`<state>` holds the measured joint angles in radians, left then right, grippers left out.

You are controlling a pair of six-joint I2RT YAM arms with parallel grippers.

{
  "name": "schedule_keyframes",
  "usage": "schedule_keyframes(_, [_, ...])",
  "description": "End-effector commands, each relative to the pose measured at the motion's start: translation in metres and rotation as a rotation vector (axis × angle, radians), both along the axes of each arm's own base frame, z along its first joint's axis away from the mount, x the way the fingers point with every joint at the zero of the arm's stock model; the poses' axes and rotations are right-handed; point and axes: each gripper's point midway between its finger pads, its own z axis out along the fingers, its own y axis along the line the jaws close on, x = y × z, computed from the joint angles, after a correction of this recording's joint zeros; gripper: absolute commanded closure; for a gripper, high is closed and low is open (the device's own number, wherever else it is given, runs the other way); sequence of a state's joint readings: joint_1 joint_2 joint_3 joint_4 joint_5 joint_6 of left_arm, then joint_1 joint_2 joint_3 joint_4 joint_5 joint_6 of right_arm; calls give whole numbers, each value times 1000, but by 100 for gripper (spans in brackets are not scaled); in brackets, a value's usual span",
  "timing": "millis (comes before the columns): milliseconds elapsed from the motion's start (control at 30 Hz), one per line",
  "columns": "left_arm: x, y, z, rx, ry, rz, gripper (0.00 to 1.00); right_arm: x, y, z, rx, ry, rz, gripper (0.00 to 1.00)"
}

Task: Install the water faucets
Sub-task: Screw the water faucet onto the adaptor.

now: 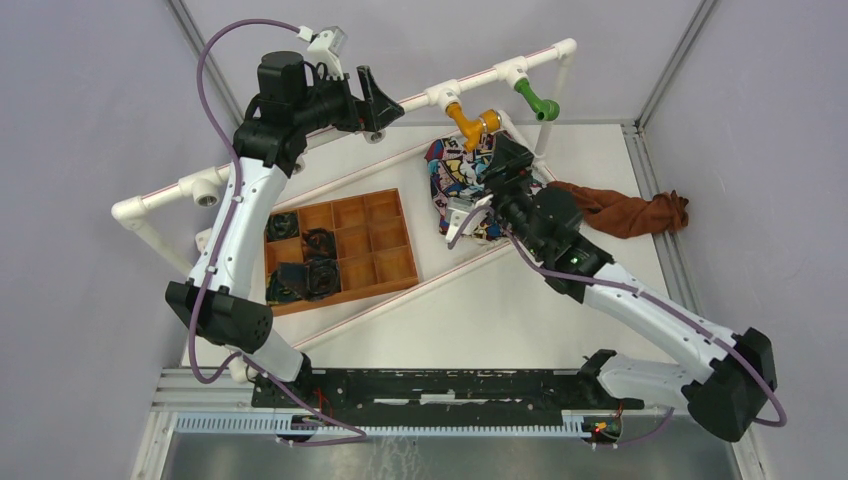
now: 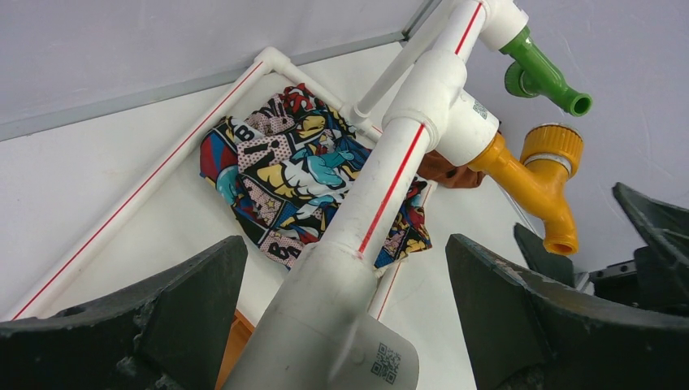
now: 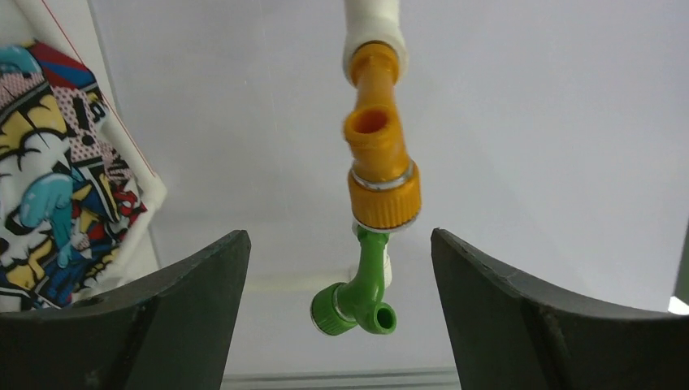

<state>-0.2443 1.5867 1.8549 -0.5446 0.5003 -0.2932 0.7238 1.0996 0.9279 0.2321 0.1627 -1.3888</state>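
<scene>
The orange-yellow faucet (image 1: 471,122) sits in a white T-fitting (image 1: 444,96) on the raised white pipe (image 1: 300,140). The green faucet (image 1: 537,102) sits in the fitting beyond it. Both also show in the left wrist view, orange-yellow (image 2: 540,180) and green (image 2: 543,75), and in the right wrist view, orange-yellow (image 3: 377,150) and green (image 3: 359,294). My left gripper (image 1: 370,98) is open, its jaws on either side of the pipe (image 2: 390,175) without touching it. My right gripper (image 1: 497,152) is open and empty, just short of the orange-yellow faucet.
A comic-print cloth (image 1: 458,185) lies under my right wrist. A brown rag (image 1: 625,213) lies at the right. A wooden compartment tray (image 1: 340,245) with dark parts stands left of centre. Low white pipes with red stripes (image 1: 400,295) cross the table.
</scene>
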Motion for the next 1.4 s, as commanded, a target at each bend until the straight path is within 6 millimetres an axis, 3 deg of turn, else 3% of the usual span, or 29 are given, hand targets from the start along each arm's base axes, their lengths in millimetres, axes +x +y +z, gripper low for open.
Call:
schedule_keyframes(0, [-10,0,12,-11,-14,-3,0,7,-5,35,-99,-234,-112,12])
schedule_keyframes(233, [-9,2,13,-7,-15,4,0,18,7,41,-127,-368,-169,9])
schedule_keyframes(467, [-11,1,12,-3,-13,1,0,35,25,44,-136,-386,-163,16])
schedule_keyframes(533, [-11,1,11,-2,-11,-1,0,39,25,48,-111,-384,-180,23])
schedule_keyframes(633, [-11,2,11,1,-12,0,0,35,25,55,-28,-398,-155,46])
schedule_keyframes(833, [-12,1,10,2,-10,-4,0,38,28,54,83,-270,-111,79])
schedule_keyframes(900, [-11,1,10,2,-8,-5,0,37,31,51,151,-203,-78,84])
schedule_keyframes(1067, [-10,0,7,2,-1,-12,0,32,40,50,421,17,19,86])
schedule_keyframes(1367, [-10,-1,3,2,4,-17,0,1,80,66,1133,536,338,81])
